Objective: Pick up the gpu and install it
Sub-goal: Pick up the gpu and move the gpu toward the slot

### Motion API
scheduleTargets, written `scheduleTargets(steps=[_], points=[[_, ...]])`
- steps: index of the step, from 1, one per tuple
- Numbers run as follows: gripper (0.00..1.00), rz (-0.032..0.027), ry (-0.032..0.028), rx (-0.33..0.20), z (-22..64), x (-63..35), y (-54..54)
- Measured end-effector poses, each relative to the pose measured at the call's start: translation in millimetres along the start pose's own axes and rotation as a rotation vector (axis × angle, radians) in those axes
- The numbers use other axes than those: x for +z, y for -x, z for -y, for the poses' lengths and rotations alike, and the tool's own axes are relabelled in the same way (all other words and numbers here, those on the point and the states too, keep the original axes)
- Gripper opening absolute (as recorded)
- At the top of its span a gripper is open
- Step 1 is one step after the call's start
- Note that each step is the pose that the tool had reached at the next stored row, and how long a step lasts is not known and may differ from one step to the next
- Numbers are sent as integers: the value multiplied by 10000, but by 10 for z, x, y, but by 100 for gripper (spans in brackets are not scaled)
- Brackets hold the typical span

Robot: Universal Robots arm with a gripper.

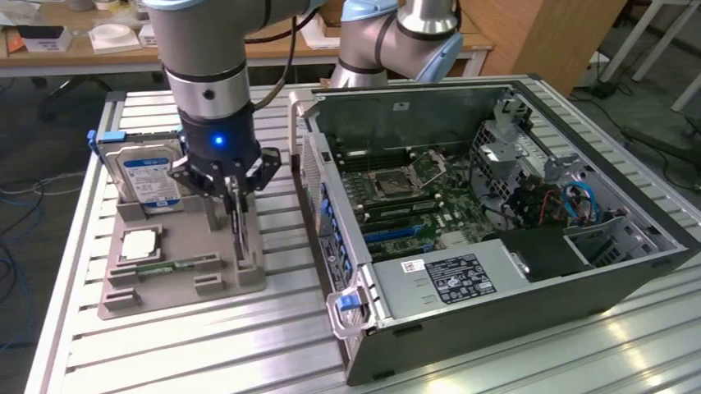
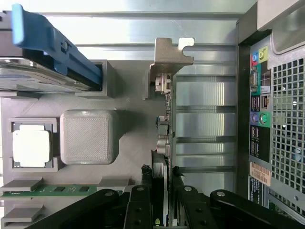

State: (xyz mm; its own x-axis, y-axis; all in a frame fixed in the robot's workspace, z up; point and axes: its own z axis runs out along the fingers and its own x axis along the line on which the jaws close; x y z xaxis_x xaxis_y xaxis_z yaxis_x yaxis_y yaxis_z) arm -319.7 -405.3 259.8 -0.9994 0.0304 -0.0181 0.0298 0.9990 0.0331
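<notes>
Gripper (image 1: 233,199) (image 2: 161,171), closed on both faces of the gpu (image 1: 240,234) (image 2: 163,119), which stands on edge in its slot of the grey parts holder (image 1: 180,289), near the hard drive (image 1: 147,172); open computer case (image 1: 493,271) at the exterior view's right.

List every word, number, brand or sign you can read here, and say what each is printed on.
No text here is clear enough to quote.
On the hard drive, the blue label: print too small to read.
On the power supply, the black-and-white label: blurred.
Beside that, the small white sticker: unreadable.
On the computer case rear, the orange sticker: blurred.
</notes>
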Motion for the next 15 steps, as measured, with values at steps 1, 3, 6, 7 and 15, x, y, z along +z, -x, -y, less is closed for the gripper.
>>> scheduleTargets(steps=[1,3,6,7,15], points=[[26,-1,-5,0,-1,-29,1],[26,-1,-6,0,-3,-81,2],[26,0,-7,1,-5,-158,3],[26,-1,-6,0,-6,-184,3],[26,0,-3,1,-13,-390,7]])
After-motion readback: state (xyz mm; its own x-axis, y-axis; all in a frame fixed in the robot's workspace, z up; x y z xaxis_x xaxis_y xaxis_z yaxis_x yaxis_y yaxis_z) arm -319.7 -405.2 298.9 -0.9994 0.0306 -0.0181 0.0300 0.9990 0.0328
